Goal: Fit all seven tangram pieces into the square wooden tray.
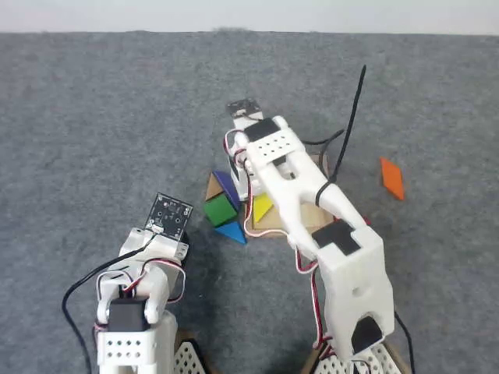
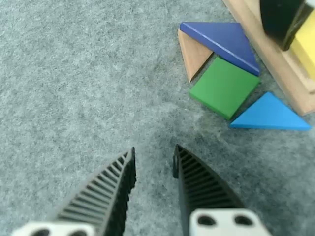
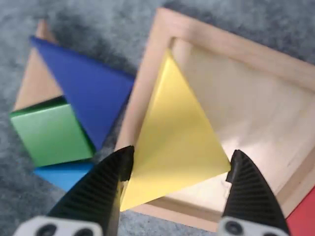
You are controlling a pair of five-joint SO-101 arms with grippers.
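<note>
My right fingers [image 3: 182, 160] are spread wide over the tray [image 3: 147, 83], one on each side of the yellow triangle [image 3: 174, 142]. I cannot tell whether they press on it. The yellow triangle sits against the tray's rim at one side, and one of its corners lies over that rim. The rest of the tray floor I can see is bare wood.

Just outside that same rim, four pieces lie close together on the grey surface [image 1: 117, 101]. The navy triangle [image 3: 88, 83] is nearest the rim. The tan triangle [image 3: 32, 83] is against its far side. The green square [image 3: 49, 132] is tucked against both of them, and the blue triangle [image 3: 61, 174] lies at the square's corner, also just beside the tray.

A red piece [image 3: 306, 216] shows past the tray's opposite rim. The orange piece [image 1: 392, 178] lies alone on the surface, well apart from the tray on the side away from the cluster.

My left fingers [image 2: 153, 156] hang over bare surface with a narrow gap between them and nothing in it. They point toward the cluster, and the green square is the nearest piece to them.
</note>
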